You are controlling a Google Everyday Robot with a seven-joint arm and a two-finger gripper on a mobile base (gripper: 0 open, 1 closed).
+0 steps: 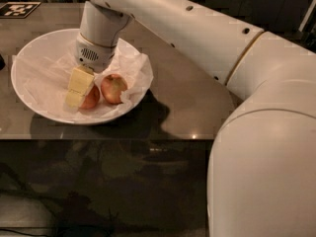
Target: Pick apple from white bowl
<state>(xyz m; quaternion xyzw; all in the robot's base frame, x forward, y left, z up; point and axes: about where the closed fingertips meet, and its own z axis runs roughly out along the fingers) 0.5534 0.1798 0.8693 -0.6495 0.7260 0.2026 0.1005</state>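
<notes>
The white bowl (29, 58) sits on the table at the left, lined with crumpled white tissue paper (133, 65). Two apples lie in its near right part. The apple (92, 98) is the left one, evenly red-orange, and its left side is hidden behind my gripper. A second apple (113, 88) with a pale patch lies just to its right. My gripper (79, 87) reaches down into the bowl from above, and its yellowish tip is against the left side of the apple.
The brown table (187, 93) ends in a front edge just below the bowl. A black-and-white marker tag (17, 9) lies at the table's far left. My white arm (207, 38) spans the right side of the view.
</notes>
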